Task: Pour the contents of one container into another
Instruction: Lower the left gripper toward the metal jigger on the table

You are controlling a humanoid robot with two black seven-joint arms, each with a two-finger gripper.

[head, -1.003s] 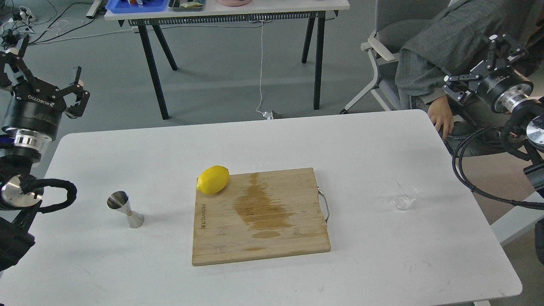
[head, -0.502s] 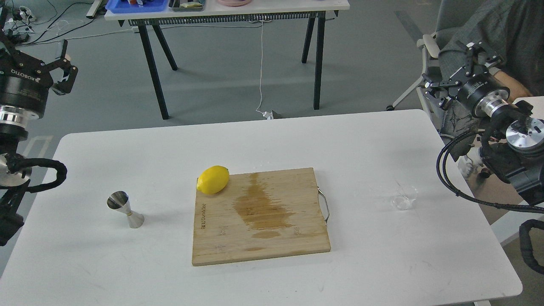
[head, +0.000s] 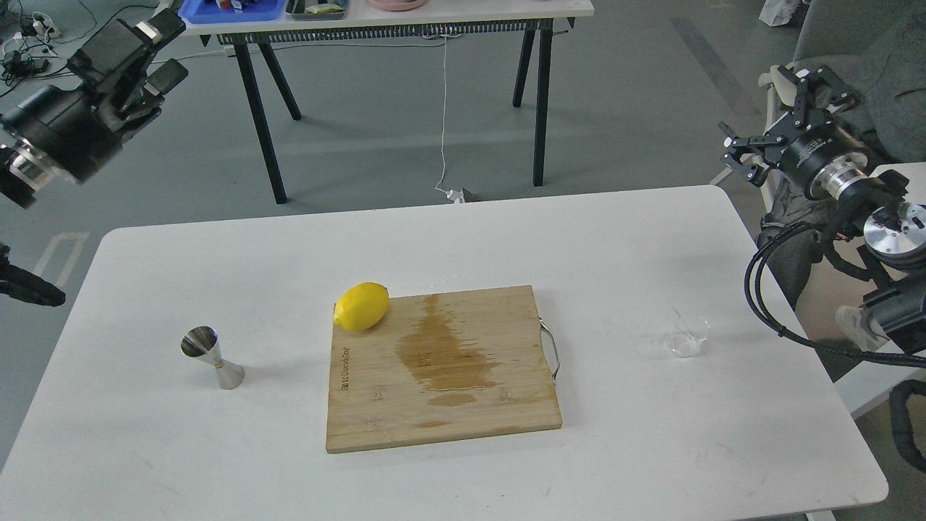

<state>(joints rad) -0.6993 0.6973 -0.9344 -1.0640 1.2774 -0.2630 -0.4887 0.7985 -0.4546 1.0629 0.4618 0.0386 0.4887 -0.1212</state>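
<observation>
The small clear glass cup (head: 687, 340) stands upright on the white table (head: 622, 246) at the right, apart from everything. Far to the left, the steel hourglass jigger (head: 212, 357) stands on the table, leaning a little. My right gripper (head: 775, 116) hangs open off the table's right back corner, well above and behind the cup, with nothing in it. My left gripper (head: 165, 49) is high at the back left, off the table and far from the jigger. Its fingers stand apart and hold nothing.
A bamboo cutting board (head: 506, 405) with a wet stain lies mid-table, its metal handle (head: 553, 352) facing the cup. A yellow lemon (head: 362, 306) rests on its back left corner. A second table (head: 391, 18) and an office chair (head: 832, 43) stand behind.
My left gripper has swung up and to the right and turned sideways. My right gripper drifted left a little, then settled. The person and the chair at the right have pulled back.
</observation>
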